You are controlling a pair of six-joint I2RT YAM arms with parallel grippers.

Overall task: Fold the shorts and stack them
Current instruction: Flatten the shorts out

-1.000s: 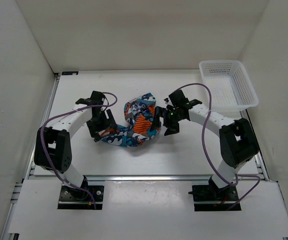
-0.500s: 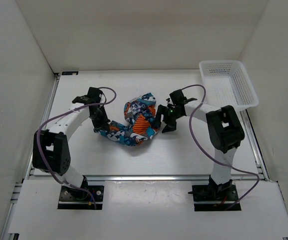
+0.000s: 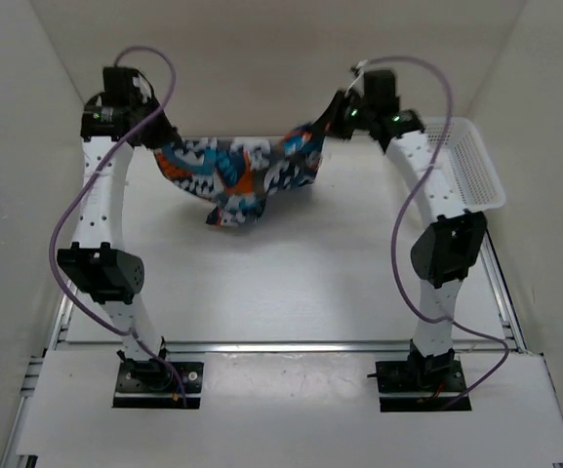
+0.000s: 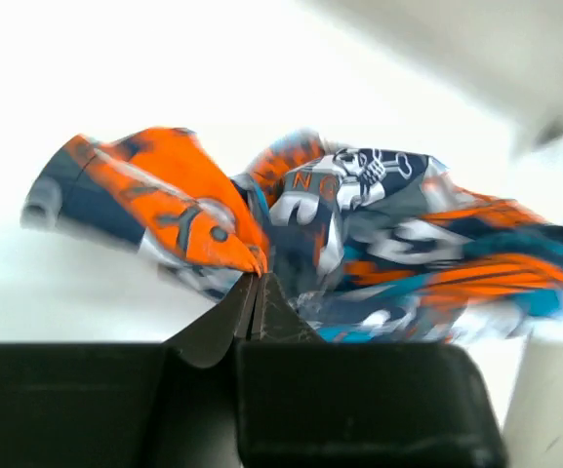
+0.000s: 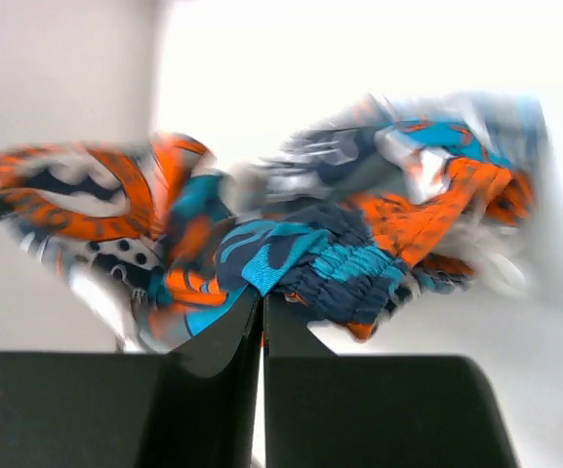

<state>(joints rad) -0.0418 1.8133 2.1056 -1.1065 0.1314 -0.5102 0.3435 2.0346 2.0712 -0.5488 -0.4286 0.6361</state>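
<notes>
The patchwork-print shorts hang in the air between both arms, stretched wide over the back of the table, their middle sagging down. My left gripper is shut on the shorts' left end; in the left wrist view the cloth bunches right at the pinched tips. My right gripper is shut on the right end. The right wrist view has the elastic waistband pressed between the closed jaws.
A white mesh basket stands at the back right, just beside the raised right arm. White walls enclose the table at the back and on both sides. Both arm bases sit at the near edge.
Both grippers closed on the shorts where they lay crumpled mid-table, then rose and moved apart toward the back. The shorts went from a heap on the table to hanging spread between the arms.
</notes>
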